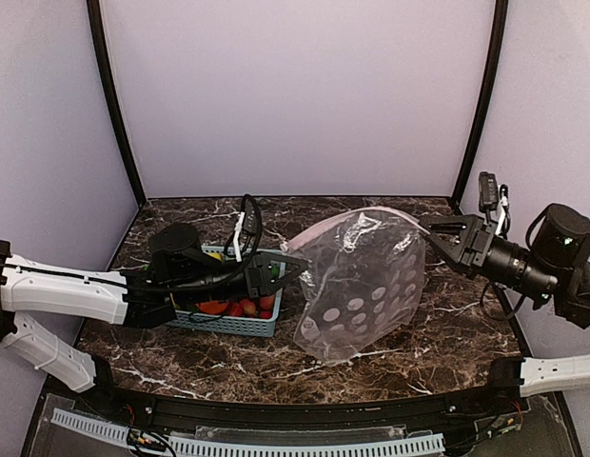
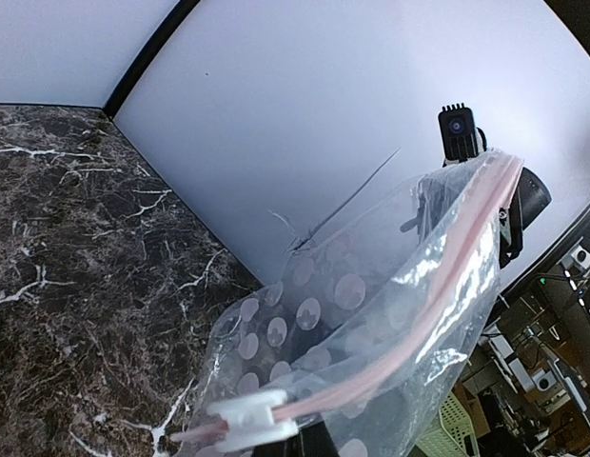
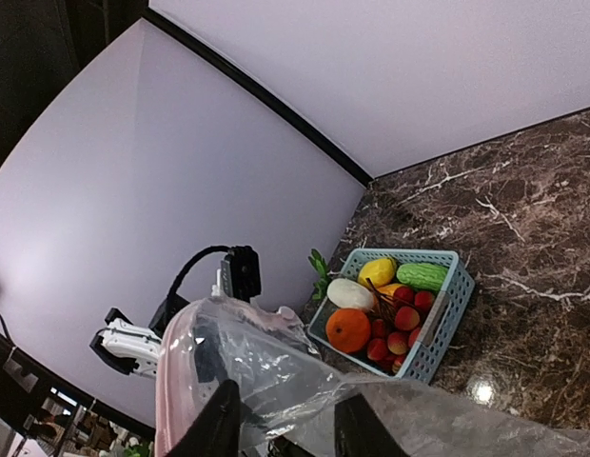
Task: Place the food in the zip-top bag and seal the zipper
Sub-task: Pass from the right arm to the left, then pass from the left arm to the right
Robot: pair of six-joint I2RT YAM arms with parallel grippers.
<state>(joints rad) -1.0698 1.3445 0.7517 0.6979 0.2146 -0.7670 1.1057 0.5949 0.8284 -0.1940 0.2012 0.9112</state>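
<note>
I read the zip-top bag (image 1: 362, 286) as a clear pouch printed with pale round dots, stretched between the 2 hands over the bench (image 1: 447, 333). The zipper (image 2: 423, 328) shows as a pink strip along the mouth edge, with a white slider (image 2: 243, 419) at its left end. The left hand (image 1: 285, 267) is clamped together on the bag's left corner at the slider. The right hand (image 1: 433, 238) sits at the opposite corner. Its fingers (image 3: 219, 428) stand apart with bag film between them. The food (image 3: 376, 314), including an orange (image 3: 348, 329), a cucumber (image 3: 422, 276) and a radish (image 3: 350, 293), lies in the blue basket (image 1: 228, 327) under the left hand.
</note>
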